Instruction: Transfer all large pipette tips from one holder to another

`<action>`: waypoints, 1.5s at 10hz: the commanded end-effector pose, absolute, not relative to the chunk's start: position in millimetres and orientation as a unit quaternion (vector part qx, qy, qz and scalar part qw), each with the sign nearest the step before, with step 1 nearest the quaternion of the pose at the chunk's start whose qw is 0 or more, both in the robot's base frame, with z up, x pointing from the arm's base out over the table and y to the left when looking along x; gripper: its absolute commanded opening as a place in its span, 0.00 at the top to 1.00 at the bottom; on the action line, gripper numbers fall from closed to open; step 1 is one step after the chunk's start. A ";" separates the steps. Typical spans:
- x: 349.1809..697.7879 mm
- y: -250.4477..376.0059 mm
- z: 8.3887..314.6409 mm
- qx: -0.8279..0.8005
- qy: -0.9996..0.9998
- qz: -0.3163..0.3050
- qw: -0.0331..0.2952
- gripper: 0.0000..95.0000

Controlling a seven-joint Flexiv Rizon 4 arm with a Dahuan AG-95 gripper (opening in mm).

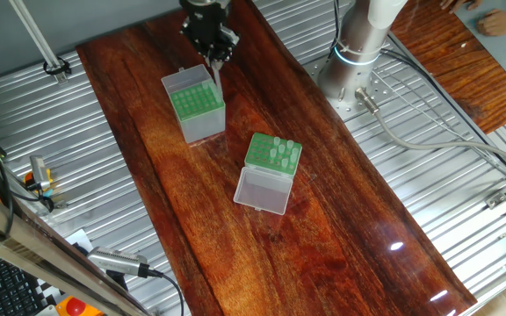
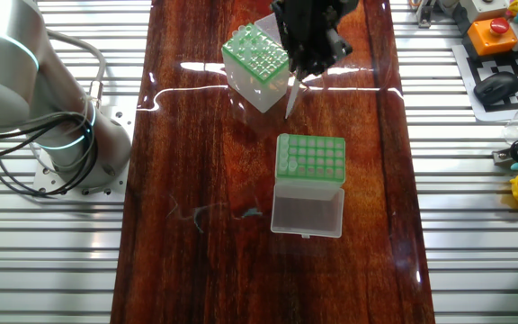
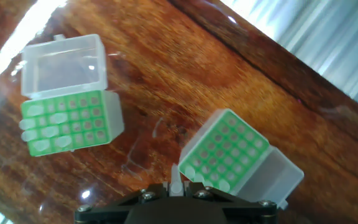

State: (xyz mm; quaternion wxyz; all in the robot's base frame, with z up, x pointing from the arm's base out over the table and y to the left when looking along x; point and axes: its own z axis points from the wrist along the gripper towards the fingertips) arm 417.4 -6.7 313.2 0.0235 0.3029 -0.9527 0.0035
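**Glossy wood, frosted plastic**

The counter (image 1: 341, 219) is dark reddish wood, varnished to a gloss that throws back light streaks. Ribbed bare metal sheeting (image 1: 464, 211) flanks it. Both boxes look plastic: both holders whitish, translucent and frosted, each with a smooth green rack. The pipette tip (image 2: 290, 97) is milky plastic; the tool (image 2: 308, 67) matt black.

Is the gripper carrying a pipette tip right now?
Yes: the gripper pinches a whitish pipette tip that hangs point-down beside one of the whitish boxes.
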 end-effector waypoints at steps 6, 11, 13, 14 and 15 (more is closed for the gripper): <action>420.5 -74.0 299.2 0.335 -0.942 -0.006 0.013 1.00; 425.1 -73.6 287.7 0.336 -0.942 -0.007 0.008 1.00; 426.6 -71.9 285.2 0.336 -0.942 -0.006 0.008 1.00; 426.9 -71.8 284.1 0.336 -0.942 -0.005 0.007 1.00; 427.3 -72.5 281.7 0.338 -0.941 -0.005 0.006 1.00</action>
